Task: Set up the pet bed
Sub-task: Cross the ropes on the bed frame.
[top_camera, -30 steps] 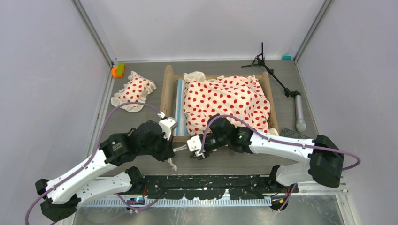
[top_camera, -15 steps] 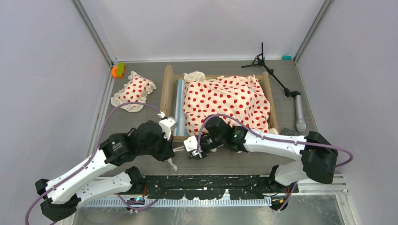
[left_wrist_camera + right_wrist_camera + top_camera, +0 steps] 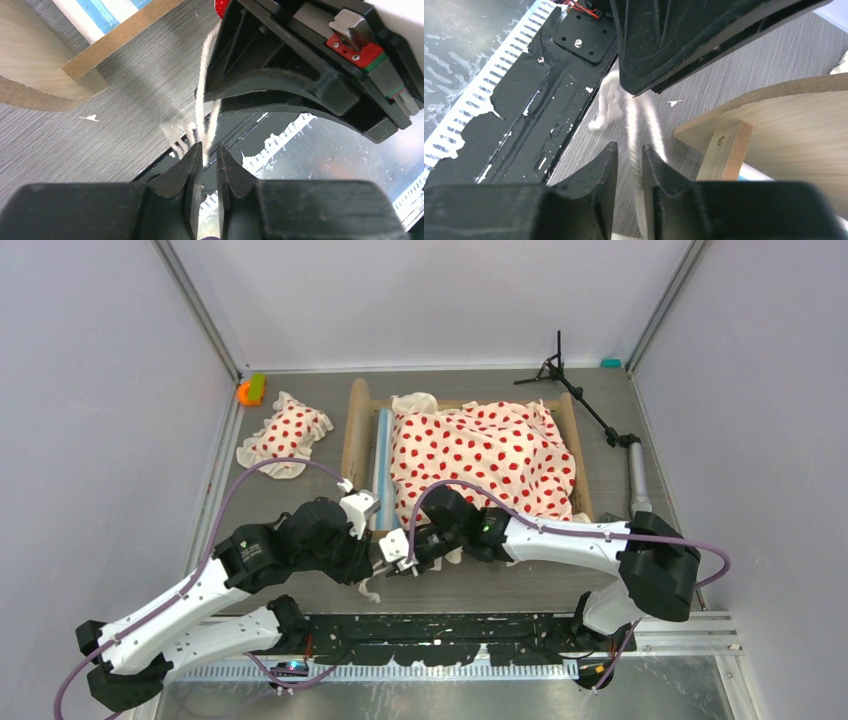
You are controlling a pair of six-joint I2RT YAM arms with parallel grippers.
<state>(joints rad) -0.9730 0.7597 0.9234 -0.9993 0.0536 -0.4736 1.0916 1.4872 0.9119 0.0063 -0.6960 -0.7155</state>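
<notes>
The pet bed's light-wood frame (image 3: 357, 430) stands mid-table, with the blue-white striped mattress (image 3: 384, 455) showing at its left and the cream red-dotted blanket (image 3: 480, 455) spread over the rest. A matching pillow (image 3: 285, 433) lies to the left of the bed. White tie strings (image 3: 368, 588) hang off the bed's near corner. My left gripper (image 3: 372, 562) is slightly open with a string (image 3: 202, 100) at its fingertips (image 3: 209, 150). My right gripper (image 3: 400, 558) sits right against it, its jaws slightly apart (image 3: 630, 150) with a string (image 3: 634, 125) running loosely between them.
A black tripod stand (image 3: 590, 410) lies at the back right. An orange-green object (image 3: 248, 390) sits in the back left corner and a teal piece (image 3: 610, 363) in the back right. The black mounting rail (image 3: 450, 625) runs along the near edge.
My right gripper has moved left along the bed's near edge until it meets my left gripper at the strings. The left arm has barely moved.
</notes>
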